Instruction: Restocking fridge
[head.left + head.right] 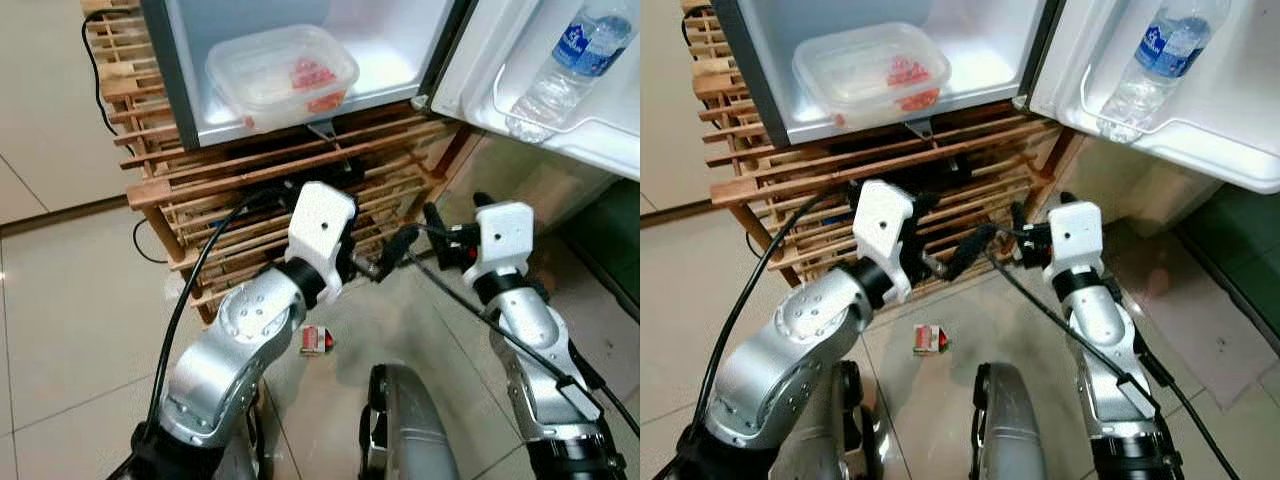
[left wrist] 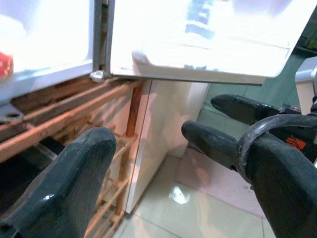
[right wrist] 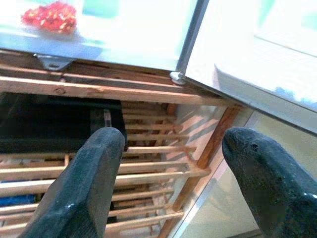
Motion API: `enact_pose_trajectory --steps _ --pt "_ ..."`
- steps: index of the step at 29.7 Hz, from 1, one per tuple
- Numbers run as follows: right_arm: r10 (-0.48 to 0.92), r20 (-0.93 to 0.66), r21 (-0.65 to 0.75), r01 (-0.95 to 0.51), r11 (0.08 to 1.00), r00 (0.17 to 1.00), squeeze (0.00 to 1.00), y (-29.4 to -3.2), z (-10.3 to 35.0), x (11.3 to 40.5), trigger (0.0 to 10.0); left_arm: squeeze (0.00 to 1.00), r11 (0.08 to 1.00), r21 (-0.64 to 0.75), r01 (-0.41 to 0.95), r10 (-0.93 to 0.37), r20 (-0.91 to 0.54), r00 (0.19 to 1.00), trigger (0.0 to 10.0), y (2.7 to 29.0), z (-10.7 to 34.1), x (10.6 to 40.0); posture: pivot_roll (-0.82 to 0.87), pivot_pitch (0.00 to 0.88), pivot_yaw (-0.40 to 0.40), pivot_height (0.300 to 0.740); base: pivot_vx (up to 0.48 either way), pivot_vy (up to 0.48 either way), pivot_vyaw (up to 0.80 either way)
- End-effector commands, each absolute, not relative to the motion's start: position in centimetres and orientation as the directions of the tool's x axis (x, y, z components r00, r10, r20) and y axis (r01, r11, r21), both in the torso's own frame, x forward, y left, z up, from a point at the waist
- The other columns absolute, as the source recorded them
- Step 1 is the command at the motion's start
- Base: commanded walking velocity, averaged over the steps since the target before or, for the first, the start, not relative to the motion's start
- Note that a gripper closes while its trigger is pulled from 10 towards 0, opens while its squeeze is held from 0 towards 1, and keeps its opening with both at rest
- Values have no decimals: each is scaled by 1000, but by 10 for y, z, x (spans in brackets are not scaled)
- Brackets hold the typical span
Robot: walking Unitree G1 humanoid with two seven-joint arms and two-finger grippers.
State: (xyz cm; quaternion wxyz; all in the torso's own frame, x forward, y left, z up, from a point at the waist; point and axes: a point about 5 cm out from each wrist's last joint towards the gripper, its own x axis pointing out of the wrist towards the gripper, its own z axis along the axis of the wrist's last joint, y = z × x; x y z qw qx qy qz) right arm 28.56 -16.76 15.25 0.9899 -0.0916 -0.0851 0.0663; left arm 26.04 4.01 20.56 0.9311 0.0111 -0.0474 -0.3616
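Note:
The small fridge (image 1: pixel 190 90) stands open on a wooden slatted rack (image 1: pixel 200 185). On its floor sits a clear lidded container (image 1: pixel 282 75) with red food inside. A water bottle (image 1: pixel 565 65) leans in the open door's shelf (image 1: pixel 560 120). My left gripper (image 1: pixel 385 255) hangs open and holds nothing, in front of the rack below the fridge. My right gripper (image 1: pixel 437 238) is open too, just right of it, fingers toward the rack. The left wrist view has its own fingers (image 2: pixel 74 188) apart, with the right gripper's fingers (image 2: pixel 213 141) beyond. The right gripper (image 3: pixel 173 148) faces the rack under the door hinge.
A small red and white packet (image 1: pixel 316 340) lies on the tiled floor between my arms. A black box (image 3: pixel 49 121) sits inside the rack. Black cables run along both arms and down the rack's left side. The open door overhangs the right arm.

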Motion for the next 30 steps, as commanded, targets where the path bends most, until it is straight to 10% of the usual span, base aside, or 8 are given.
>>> enact_pose_trajectory --steps 1,13,30 --pt "119 112 -197 -95 976 987 0 -176 142 282 10000 0 759 66 648 -651 124 749 10000 41 217 263 61 207 -111 619 0 0 0" --pt "143 139 -173 -118 978 980 0 -164 146 293 10000 0 635 71 770 -760 -122 638 10000 35 190 262 64 213 -106 619 0 0 0" --pt "108 123 -184 -84 979 987 0 -171 137 296 10000 0 617 26 787 -787 -18 617 10000 54 217 251 75 223 -106 619 0 0 0"
